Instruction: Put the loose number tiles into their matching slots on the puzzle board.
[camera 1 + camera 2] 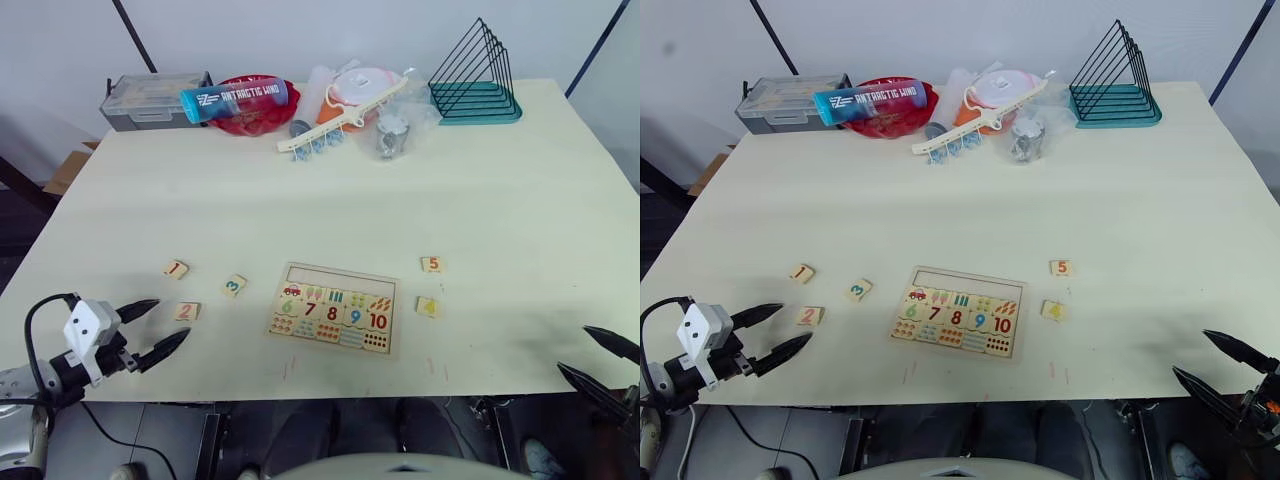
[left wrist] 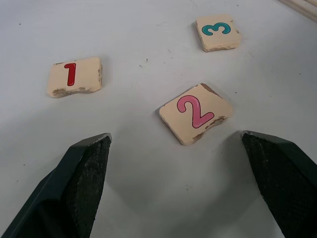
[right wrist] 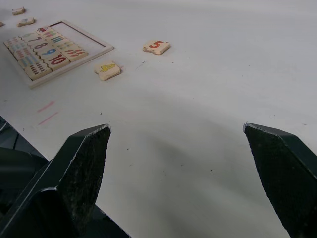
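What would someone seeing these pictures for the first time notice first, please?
Probably the puzzle board near the table's front edge, its top row of slots empty. Then the loose tiles: 1, 2 and 3 to its left, 5 and 4 to its right. The open left end effector sits just short of the 2.

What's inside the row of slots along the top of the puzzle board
Nothing: the top slots on the puzzle board look bare. All five tiles lie loose on the table.
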{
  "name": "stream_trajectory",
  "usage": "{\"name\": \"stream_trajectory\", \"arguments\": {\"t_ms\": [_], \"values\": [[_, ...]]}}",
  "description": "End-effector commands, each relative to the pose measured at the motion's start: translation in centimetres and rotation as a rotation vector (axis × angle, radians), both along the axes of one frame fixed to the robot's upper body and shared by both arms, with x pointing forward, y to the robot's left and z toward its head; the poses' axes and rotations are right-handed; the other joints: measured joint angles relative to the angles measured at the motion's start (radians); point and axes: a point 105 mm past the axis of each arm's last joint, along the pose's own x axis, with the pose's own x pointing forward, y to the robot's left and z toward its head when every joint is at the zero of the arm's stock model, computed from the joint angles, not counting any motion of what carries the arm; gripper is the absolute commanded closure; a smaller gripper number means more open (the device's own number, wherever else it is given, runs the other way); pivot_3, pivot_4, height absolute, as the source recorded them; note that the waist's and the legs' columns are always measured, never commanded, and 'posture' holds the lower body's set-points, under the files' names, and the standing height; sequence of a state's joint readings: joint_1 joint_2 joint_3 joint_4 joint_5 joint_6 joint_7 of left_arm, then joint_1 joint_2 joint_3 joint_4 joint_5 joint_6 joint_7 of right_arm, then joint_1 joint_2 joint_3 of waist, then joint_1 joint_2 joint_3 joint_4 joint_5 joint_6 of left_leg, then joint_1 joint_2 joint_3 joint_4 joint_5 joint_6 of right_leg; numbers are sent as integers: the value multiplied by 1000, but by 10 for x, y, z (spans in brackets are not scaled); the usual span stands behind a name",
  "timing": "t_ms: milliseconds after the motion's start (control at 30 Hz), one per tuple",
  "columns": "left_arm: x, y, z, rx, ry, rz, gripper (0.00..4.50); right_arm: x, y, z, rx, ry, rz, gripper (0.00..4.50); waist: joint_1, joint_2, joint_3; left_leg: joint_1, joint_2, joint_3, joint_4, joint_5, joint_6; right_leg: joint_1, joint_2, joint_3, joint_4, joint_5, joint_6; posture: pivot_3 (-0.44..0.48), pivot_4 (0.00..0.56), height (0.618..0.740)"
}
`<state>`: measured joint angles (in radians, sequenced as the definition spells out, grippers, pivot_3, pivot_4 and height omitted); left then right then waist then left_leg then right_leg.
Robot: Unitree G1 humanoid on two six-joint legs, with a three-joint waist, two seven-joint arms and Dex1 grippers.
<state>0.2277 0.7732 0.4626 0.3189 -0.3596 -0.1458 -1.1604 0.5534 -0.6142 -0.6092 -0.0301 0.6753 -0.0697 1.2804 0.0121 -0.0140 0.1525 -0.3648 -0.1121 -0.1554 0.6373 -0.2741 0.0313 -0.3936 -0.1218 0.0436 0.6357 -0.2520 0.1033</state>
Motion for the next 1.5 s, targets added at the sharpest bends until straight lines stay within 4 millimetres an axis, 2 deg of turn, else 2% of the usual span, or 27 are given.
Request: {"name": "stream_trajectory", "arguments": {"t_ms": [33,367,567,700,900,1100,1267,1500], "values": [[-3,8,-2,8,7,8,30,4,-3,10,-38,-61,-1,0,0,0,0,0,0,0,0,0,0,0,0,0,0,0,0,0,150,740],[-6,14,-1,-13,-9,17,30,15,8,11,-26,-95,44,0,0,1,-1,1,0,1,0,2,3,0,0,1,2,0,0,0,150,740],[3,17,10,-26,-53,33,30,16,15,13,-7,-109,81,0,0,1,-1,1,0,0,0,2,3,0,1,0,2,0,0,0,150,740],[16,21,21,-55,-90,66,30,18,25,21,8,-136,135,0,1,1,-1,1,0,0,0,2,3,0,1,0,2,0,0,0,150,740],[54,28,48,-115,-181,175,30,22,47,36,42,-177,245,0,3,-1,0,1,0,-1,1,2,3,0,1,0,3,0,0,0,150,740],[81,23,58,-108,-187,199,30,26,65,44,58,-208,344,0,-2,-1,-1,1,0,-1,1,2,3,-1,1,0,4,1,-1,0,150,740],[85,17,48,-48,-123,150,30,30,70,48,60,-227,383,0,-2,-1,-1,1,0,-1,1,2,3,-1,1,0,4,1,-1,0,150,740],[82,18,29,8,-43,130,30,34,69,49,42,-235,414,0,0,-1,-1,1,0,-1,1,2,3,-1,1,-1,4,1,-1,0,150,740]]}}
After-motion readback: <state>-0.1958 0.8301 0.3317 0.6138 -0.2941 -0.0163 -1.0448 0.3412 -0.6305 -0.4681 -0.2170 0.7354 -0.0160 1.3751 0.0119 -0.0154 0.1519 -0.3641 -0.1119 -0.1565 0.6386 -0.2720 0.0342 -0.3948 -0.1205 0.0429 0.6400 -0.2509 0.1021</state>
